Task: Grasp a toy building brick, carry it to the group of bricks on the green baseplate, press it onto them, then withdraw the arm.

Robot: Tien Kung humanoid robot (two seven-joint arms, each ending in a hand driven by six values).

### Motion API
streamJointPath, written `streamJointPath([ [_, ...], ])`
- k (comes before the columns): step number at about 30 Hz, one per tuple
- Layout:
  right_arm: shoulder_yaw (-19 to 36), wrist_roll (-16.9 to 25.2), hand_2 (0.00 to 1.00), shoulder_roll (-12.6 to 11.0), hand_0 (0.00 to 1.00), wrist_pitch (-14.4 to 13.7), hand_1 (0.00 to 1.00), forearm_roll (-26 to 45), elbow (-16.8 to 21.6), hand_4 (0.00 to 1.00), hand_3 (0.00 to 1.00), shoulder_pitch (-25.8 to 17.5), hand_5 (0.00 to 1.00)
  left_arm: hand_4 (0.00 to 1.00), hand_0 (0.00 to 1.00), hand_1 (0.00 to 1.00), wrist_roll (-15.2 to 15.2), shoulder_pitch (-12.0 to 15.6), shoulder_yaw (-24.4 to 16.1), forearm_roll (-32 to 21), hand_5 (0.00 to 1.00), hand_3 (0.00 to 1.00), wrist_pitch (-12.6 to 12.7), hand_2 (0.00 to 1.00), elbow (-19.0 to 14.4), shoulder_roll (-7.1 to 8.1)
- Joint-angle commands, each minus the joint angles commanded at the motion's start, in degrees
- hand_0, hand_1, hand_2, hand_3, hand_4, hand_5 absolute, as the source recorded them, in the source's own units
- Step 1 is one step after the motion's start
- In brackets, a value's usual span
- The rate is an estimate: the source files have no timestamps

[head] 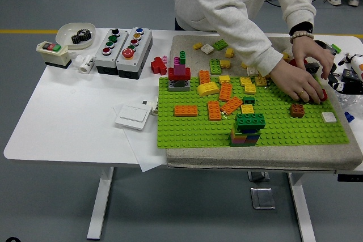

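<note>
While you watch from the head view, a person in a pale sweatshirt leans over the far side of the white table [74, 117] and has both hands down at the right end of the green baseplate [198, 131]. The person's nearer hand [298, 86] is arched over the plate, gripping a red brick [322, 96] of which only a sliver shows at the fingertips; the other hand [313, 60], with a bead bracelet at the wrist, reaches down just behind it among the loose bricks on the grey mat [266, 154]. Your robot's right hand [350, 75] sits at the picture's right edge, beside the person's hands, white and black parts showing, but you cannot tell whether its fingers are spread or curled, nor whether they hold anything. No left arm appears. Near the front middle of the baseplate stands the brick stack [248, 128], a dark green brick on top of multicoloured layers. Orange bricks [218, 106] lie scattered left of it, with a yellow curved piece [207, 88] and a red-and-magenta tower [180, 73] toward the plate's far left corner. A brown brick [297, 110] and a white brick [329, 117] rest on the plate's right part, near the person's hand. Left of the plate, on the table, lie a white switch plate [133, 116], two button boxes [122, 43] and a white bowl [74, 31] holding a black gear.
</note>
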Motion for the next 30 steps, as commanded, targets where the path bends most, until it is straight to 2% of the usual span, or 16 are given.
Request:
streamJointPath([
  [16,1.1,-0.2,0.782,-3.1,0.727,2.7,0.732,-0.9,6.4,0.823,0.769,-1.8,0.644,0.670,0.668,0.711,0.3,0.8,-1.4,2.0,0.658,0.589,-0.6,0.733,0.3,-0.16],
  [30,1.2,0.5,0.783,-3.7,0.726,6.3,0.735,-0.9,7.4,0.829,0.772,-3.1,0.639,0.672,0.669,0.710,0.4,1.1,-1.9,2.9,0.663,0.589,-0.8,0.730,0.3,-0.10],
])
